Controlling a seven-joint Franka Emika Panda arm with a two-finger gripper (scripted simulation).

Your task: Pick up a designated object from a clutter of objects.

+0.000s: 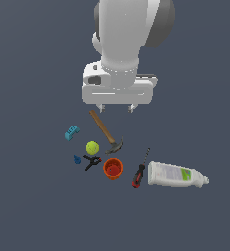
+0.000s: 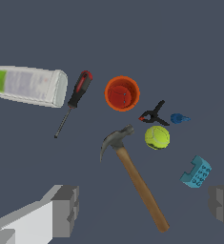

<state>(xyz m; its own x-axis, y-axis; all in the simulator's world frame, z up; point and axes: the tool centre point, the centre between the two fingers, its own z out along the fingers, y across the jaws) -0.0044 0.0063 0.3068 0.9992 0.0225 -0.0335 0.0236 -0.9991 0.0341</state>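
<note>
tennis ball (image 1: 92, 147): on the floor, between hammer (image 1: 106, 134) head and black clamp (image 1: 91, 161)
gripper (image 1: 117, 108): spread wide, empty, high above
approach: centre over ball, descend vertically, avoid hammer head

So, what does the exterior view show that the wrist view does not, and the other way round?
Only the exterior view shows the arm's white body above the clutter and the bottle's cap end. Only the wrist view shows the inside faces of the open gripper's fingers. Both show the tennis ball, hammer, orange cup, screwdriver, bottle, blue brick, black clamp and tiny blue piece.
</note>
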